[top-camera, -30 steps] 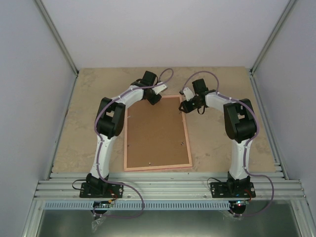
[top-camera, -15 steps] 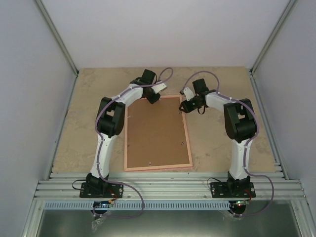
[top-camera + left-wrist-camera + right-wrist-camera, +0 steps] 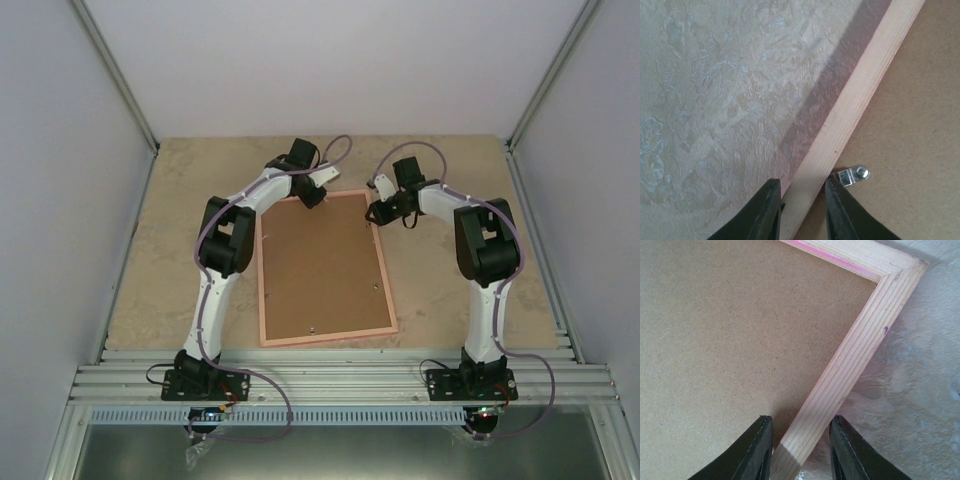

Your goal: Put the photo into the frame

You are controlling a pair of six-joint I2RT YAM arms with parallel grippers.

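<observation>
Swung rightward at its near end, the frame (image 3: 330, 337) sits clamped by left gripper (image 3: 801, 182) near the middle of its far rail and right gripper (image 3: 801, 419) near its far right corner, being turned on the counter.

The frame (image 3: 330, 335) lay flat on the counter (image 3: 170, 250) between the two arms, its back up, with the backing board (image 3: 322, 265) set inside it. The left hand (image 3: 312, 197) sat astride the far rail near its middle and the right hand (image 3: 375, 212) astride the rail at the far right corner. A clip (image 3: 854, 175) lay on the board just inside the left hand.
</observation>
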